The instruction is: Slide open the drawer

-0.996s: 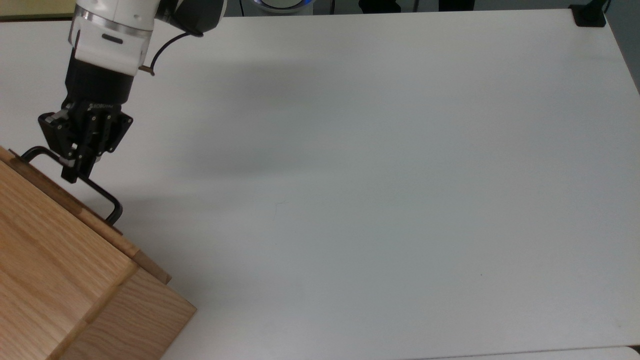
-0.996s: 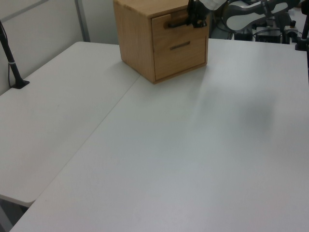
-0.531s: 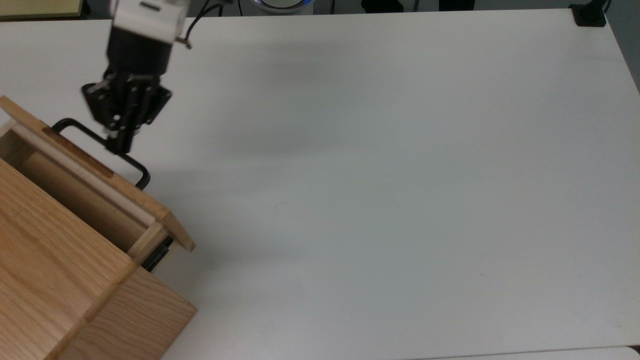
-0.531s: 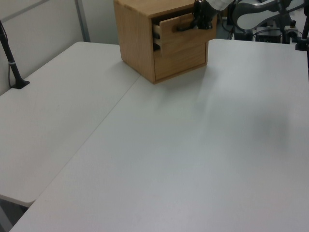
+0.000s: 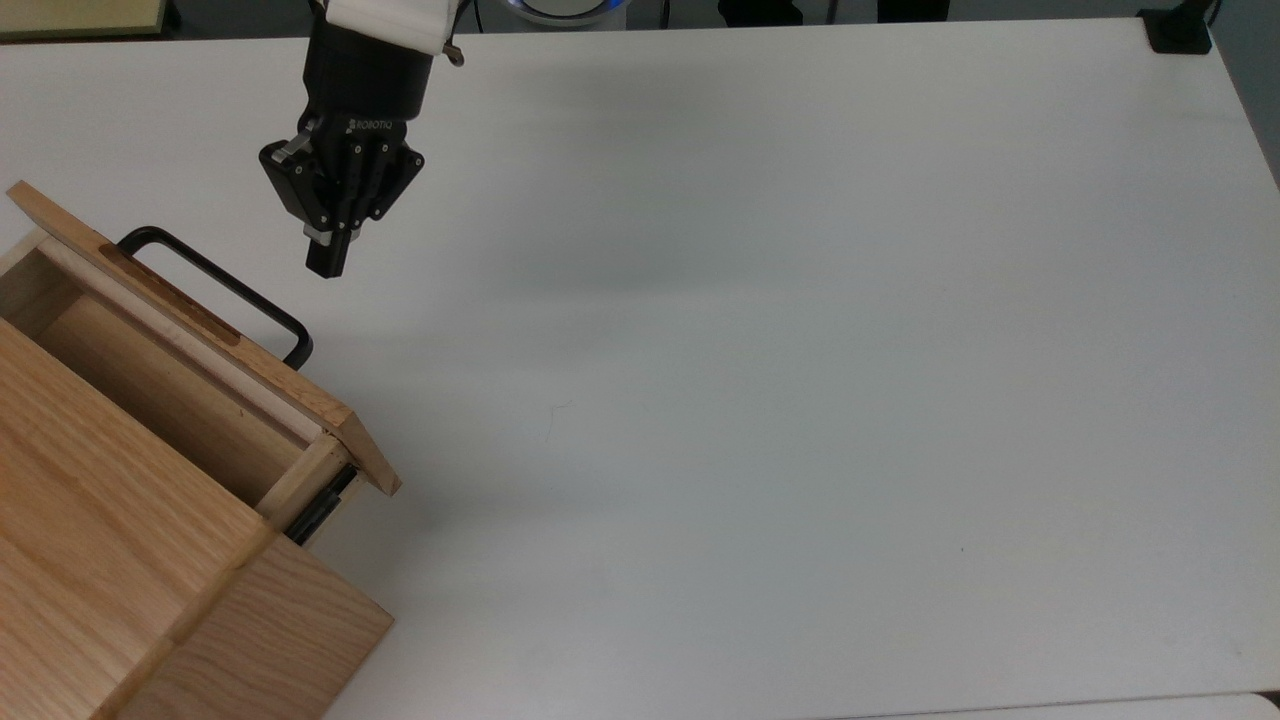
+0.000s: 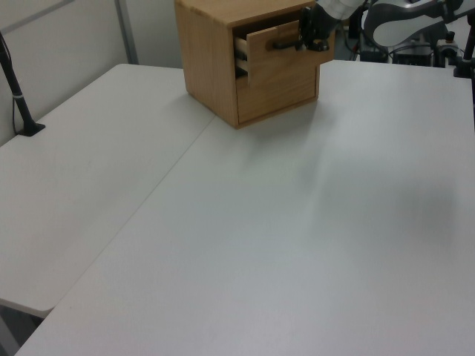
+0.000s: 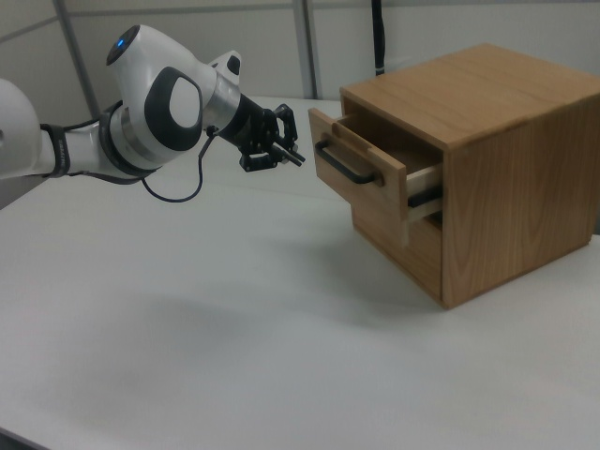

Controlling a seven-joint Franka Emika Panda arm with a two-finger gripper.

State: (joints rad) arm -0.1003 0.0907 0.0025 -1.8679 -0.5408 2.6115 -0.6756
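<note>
The oak drawer is the cabinet's upper one and stands pulled partway out, its inside bare as far as it shows. Its black bar handle is free. My gripper hangs in the air to the top view's right of the handle and apart from it, fingers shut with nothing in them. In the right view the gripper sits a short way to the left of the drawer front. In the left view the gripper overlaps the right end of the drawer.
The oak cabinet stands at the top view's lower left on a wide white table. Under the open drawer sits a second, closed drawer. A black clamp post stands at the left view's left edge.
The drawer has slid out from shut to partly open. My gripper then left the handle and moved toward the top view's upper right, away from the drawer.
</note>
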